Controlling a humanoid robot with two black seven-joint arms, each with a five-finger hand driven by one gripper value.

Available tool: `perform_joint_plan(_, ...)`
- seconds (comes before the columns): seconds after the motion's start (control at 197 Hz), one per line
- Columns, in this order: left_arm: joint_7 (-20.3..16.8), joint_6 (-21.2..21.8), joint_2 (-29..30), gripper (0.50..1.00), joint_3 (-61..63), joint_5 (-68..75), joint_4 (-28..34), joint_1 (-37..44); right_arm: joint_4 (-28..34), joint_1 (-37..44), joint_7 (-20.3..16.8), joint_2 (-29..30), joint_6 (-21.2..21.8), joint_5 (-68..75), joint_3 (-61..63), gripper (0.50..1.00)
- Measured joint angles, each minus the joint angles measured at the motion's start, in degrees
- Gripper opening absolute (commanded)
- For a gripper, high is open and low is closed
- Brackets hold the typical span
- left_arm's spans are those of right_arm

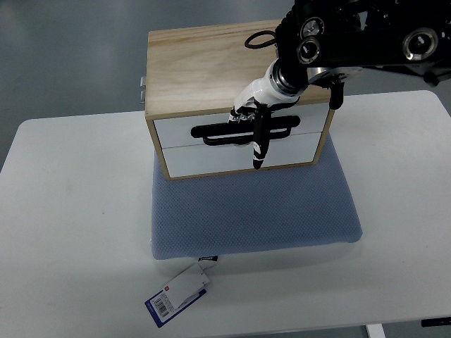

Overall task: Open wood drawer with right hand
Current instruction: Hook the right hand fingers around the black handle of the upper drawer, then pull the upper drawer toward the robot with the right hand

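From above, the wooden drawer box (211, 56) is sitting on a blue cushion (254, 211) on the white worktop (70, 211). The right robot hand (248, 121) is hooking its fingers (238, 116) into the black handle slot (218, 132) of the upper drawer (176, 132), one finger hanging lower.

The wood drawer box (211, 60) stands on the rear part of a cushion (254, 211), which lies at the middle of the bench (77, 232) and reaches toward the near edge. The box's back overhangs the far edge of the bench. Two drawer fronts, upper (176, 130) above lower (204, 160), face the near edge. The right hand (255, 116) lies against the upper front at its handle slot (211, 132). A tag (177, 296) lies before the cushion's near left corner.
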Motion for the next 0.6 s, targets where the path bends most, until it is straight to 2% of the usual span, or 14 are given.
perform_joint_plan(0.396, 0.0, 0.0, 0.0, 1.000, 0.1, 0.0, 0.0, 0.0, -0.3, -2.1, 0.0, 0.1, 0.0, -1.3, -0.1, 0.944)
perform_joint_plan(0.599, 0.0, 0.0, 0.0, 1.000, 0.0, 0.0, 0.0, 0.0, -0.4, -2.1, 0.0, -0.1, 1.6, -0.7, -0.1, 0.944)
